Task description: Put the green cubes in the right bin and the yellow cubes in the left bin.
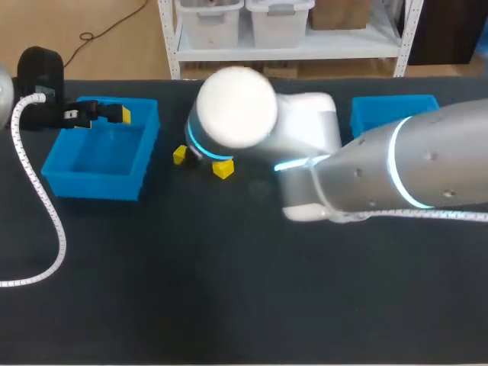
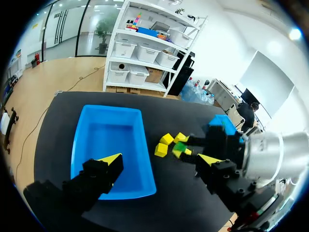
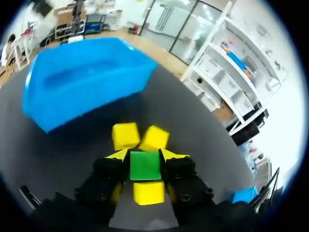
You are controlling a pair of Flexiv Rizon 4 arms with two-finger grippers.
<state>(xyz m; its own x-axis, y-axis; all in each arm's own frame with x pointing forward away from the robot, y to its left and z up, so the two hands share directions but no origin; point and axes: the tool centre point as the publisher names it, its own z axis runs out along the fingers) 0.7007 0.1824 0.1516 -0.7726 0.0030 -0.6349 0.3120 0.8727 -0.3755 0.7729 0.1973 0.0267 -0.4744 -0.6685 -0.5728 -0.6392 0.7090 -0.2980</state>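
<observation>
In the right wrist view my right gripper has a green cube between its yellow tips, both fingers pressed against its sides above the table. Two yellow cubes lie just ahead of it, a third under the gripper. From above, my right arm hides that gripper; two yellow cubes peek out beside it. My left gripper hangs open over the left bin. In its own view the left gripper frames the left bin and the green cube.
The right bin stands at the back right, partly behind my right arm. The left bin lies beyond the cubes in the right wrist view and holds nothing visible. The near half of the dark table is bare.
</observation>
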